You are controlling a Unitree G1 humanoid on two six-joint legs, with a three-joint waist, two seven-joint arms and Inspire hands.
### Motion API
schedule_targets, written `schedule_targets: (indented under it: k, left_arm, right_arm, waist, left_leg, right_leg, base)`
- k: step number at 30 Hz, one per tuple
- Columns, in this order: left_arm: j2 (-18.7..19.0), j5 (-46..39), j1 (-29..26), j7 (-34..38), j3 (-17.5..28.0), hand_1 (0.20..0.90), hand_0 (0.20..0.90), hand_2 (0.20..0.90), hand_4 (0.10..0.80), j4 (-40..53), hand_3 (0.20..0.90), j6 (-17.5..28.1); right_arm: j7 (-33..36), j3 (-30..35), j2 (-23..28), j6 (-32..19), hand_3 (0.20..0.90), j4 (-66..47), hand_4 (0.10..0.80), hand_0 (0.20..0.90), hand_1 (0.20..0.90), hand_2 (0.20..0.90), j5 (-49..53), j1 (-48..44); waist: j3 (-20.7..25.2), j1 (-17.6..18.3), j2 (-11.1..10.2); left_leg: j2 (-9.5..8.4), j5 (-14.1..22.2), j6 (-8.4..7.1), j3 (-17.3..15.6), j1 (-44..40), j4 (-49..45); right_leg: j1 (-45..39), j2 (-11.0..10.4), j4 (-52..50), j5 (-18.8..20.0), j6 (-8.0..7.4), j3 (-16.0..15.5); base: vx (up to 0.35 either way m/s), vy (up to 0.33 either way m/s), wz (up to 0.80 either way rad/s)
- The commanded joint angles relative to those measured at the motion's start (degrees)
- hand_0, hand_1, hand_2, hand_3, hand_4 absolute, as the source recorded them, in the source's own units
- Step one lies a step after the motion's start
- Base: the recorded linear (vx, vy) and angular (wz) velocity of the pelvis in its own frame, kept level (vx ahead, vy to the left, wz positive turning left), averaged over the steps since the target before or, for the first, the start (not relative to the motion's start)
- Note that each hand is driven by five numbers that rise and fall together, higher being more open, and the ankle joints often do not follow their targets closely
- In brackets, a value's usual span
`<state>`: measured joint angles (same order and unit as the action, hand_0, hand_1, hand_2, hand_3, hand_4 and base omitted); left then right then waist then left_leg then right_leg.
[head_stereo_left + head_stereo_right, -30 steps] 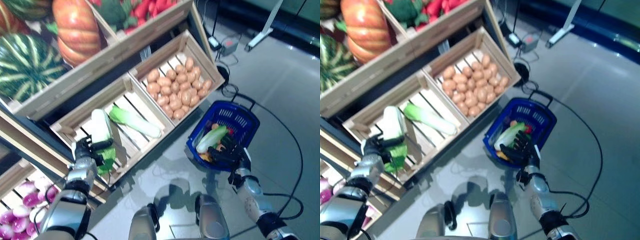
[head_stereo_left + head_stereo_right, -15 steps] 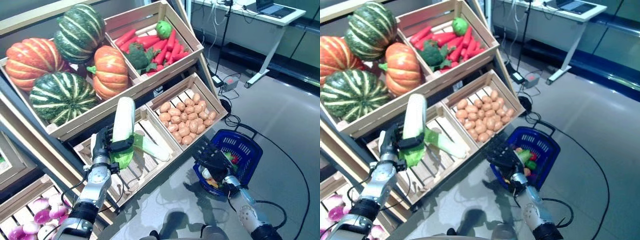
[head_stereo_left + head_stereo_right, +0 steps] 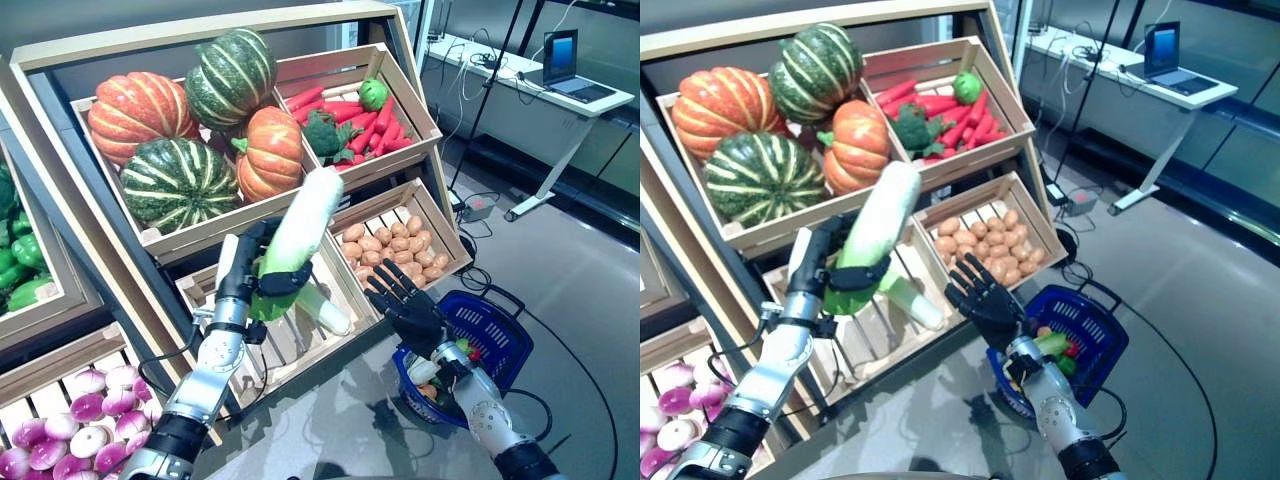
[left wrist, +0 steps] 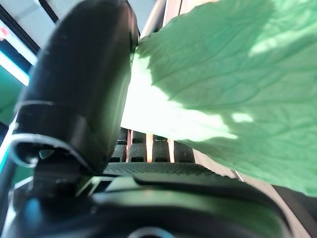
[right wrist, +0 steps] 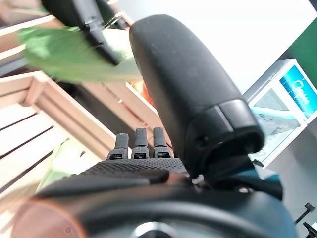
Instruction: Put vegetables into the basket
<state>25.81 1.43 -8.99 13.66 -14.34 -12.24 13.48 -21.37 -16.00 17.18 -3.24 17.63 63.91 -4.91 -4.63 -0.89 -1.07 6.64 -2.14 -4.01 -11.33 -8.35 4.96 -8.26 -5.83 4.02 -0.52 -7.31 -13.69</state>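
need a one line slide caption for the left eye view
Left hand lifts a long white-and-green cabbage before the wooden crates; open right hand waits above the blue plastic basket.

A wooden rack (image 3: 60, 210) stands to the left. Its top left crate holds pumpkins (image 3: 270, 150) and striped squashes (image 3: 175, 180). The crate to the right holds carrots (image 3: 385, 115), broccoli (image 3: 322, 133) and a green pepper (image 3: 373, 93). Below, potatoes (image 3: 395, 250) fill a crate. Purple-white turnips (image 3: 70, 440) lie near left. A desk (image 3: 520, 85) with a laptop (image 3: 562, 60) stands far right.
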Motion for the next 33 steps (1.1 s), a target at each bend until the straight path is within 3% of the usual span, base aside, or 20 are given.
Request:
schedule_targets:
  k: [1,6,22,33]
  left_arm:
    - [3.69,2.91,-6.82,1.04,-1.68,0.300,0.300,0.300,0.400,4.10,0.300,9.99]
    - [4.61,3.27,-8.46,0.62,-4.11,0.300,0.300,0.300,0.400,2.22,0.300,11.17]
    - [5.71,8.52,-10.45,2.00,-8.35,0.300,0.300,0.300,0.400,3.00,0.300,14.46]
    - [7.61,24.65,-12.88,14.55,-12.68,0.300,0.300,0.300,0.400,3.84,0.300,19.88]
  right_arm:
    - [-2.09,3.01,-2.20,-4.40,0.900,-3.59,0.800,0.900,0.900,0.900,4.04,-9.53]
    - [-0.02,3.18,-1.10,-2.44,0.900,-2.07,0.800,0.900,0.900,0.900,4.30,-14.14]
    - [-0.80,2.85,-3.13,-1.62,0.900,-0.34,0.800,0.900,0.900,0.900,9.44,-17.26]
    - [0.81,2.39,-4.50,-1.43,0.900,-0.24,0.800,0.900,0.900,0.900,14.12,-19.18]
  waist:
    - [3.28,-0.13,-0.48]
    - [4.03,-0.59,-0.71]
    - [4.28,-0.69,-0.06]
    - [4.44,-0.43,-0.12]
  left_leg:
    - [-1.15,2.68,-0.19,0.74,2.20,-0.70]
    - [-1.22,2.97,-0.20,0.75,1.57,-0.51]
    - [-1.00,3.56,-0.31,0.79,0.53,-0.63]
    - [-0.90,3.66,-0.35,1.15,0.76,-0.44]
  right_leg:
    - [1.66,-1.55,-2.12,0.63,-1.01,-0.51]
    - [0.99,-1.70,-1.50,0.85,-1.23,-0.64]
    - [0.11,-2.11,-1.54,0.42,-1.41,-0.08]
    - [0.34,-2.17,-1.29,0.51,-1.50,0.62]
  base:
    - [-0.009,-0.051,0.05]
    - [-0.005,-0.026,0.03]
    - [-0.004,0.002,0.02]
    - [0.000,0.000,0.00]
